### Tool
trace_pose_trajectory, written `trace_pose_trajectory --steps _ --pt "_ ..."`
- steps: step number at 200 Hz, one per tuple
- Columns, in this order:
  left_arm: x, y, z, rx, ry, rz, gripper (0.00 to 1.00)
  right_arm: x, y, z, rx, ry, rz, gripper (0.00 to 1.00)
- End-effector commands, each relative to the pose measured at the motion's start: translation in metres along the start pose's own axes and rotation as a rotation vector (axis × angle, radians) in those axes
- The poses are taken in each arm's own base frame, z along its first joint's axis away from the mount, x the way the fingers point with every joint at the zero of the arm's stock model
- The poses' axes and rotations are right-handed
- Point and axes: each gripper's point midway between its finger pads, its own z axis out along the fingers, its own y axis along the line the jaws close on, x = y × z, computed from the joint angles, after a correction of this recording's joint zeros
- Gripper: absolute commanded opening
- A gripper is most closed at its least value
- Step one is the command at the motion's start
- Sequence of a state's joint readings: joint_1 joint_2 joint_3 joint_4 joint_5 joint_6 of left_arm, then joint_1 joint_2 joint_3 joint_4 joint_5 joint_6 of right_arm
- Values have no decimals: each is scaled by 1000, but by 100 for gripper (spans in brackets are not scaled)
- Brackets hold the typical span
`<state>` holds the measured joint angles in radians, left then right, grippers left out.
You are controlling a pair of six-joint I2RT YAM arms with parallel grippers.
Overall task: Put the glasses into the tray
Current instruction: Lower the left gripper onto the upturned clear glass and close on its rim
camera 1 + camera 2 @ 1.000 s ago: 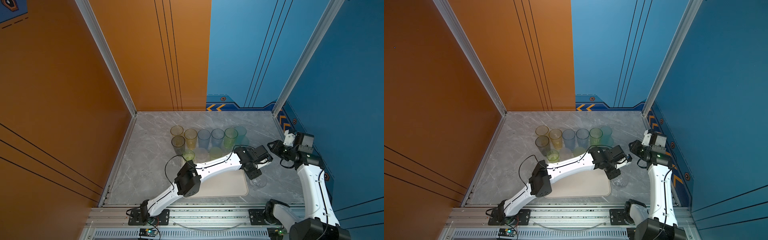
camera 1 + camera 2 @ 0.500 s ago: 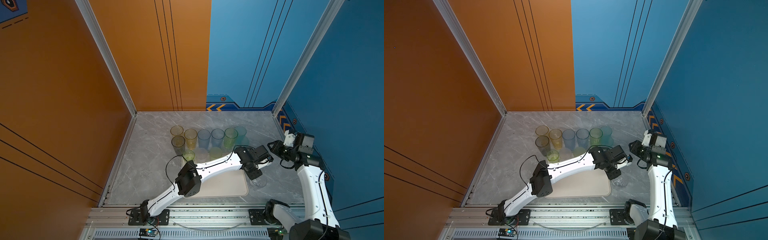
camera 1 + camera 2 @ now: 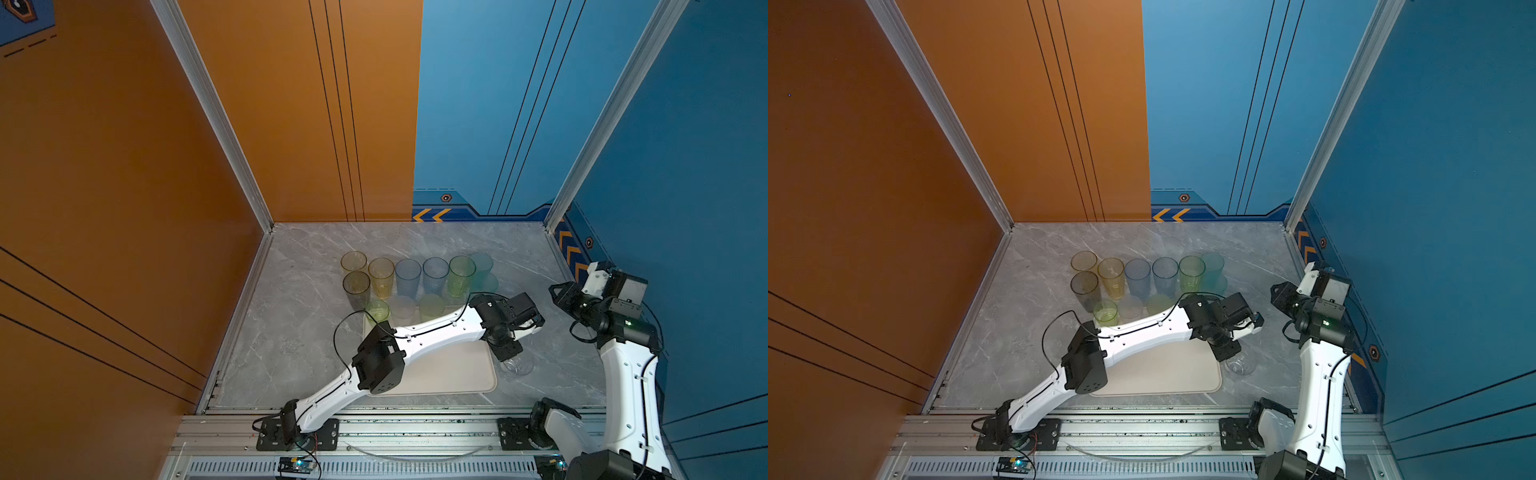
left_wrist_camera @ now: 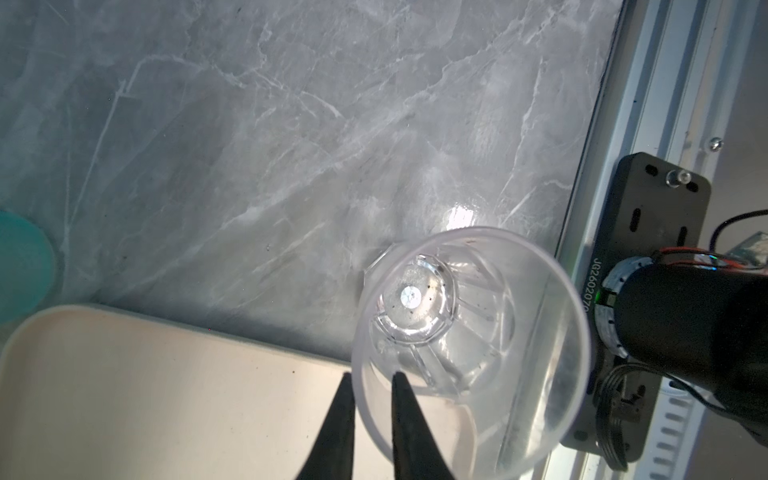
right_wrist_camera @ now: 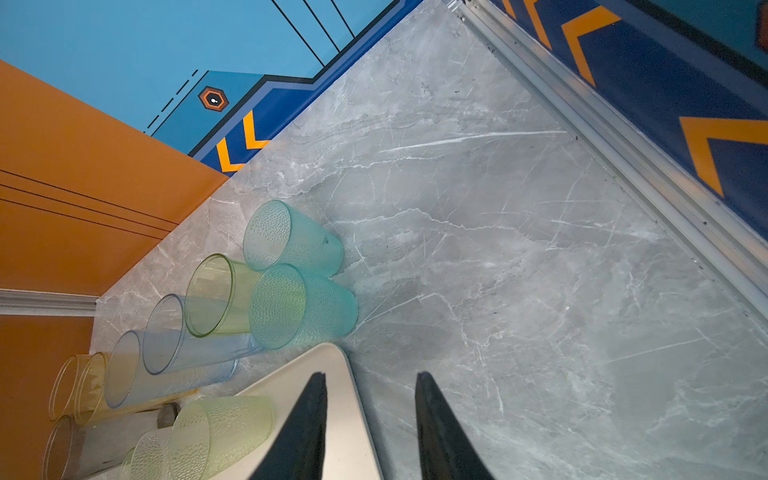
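Left jaws straddle the rim of the clear faceted plastic tumbler [image 4: 469, 353], on the grey marble desk [image 4: 291, 145] beside the cream rectangular tray [image 4: 166, 395]; whether clenched cannot be told. Right jaws parted, empty. Tinted tumblers [image 3: 408, 276] stand well beyond the left jaws; most placement apparently remains.
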<state>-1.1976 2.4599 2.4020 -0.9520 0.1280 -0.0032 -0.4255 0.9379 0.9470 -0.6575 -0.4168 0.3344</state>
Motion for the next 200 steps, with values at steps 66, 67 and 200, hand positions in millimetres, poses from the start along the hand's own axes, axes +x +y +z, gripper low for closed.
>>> trace_pose_trajectory --steps 66,67,200 --pt "1 4 9 5 15 -5 15 2 3 4 -35 0 7 35" --pt "1 4 9 5 14 -6 15 1 3 4 -36 -1 6 35" --pt "-2 11 9 -72 12 45 6 0 4 4 -49 -7 5 35"
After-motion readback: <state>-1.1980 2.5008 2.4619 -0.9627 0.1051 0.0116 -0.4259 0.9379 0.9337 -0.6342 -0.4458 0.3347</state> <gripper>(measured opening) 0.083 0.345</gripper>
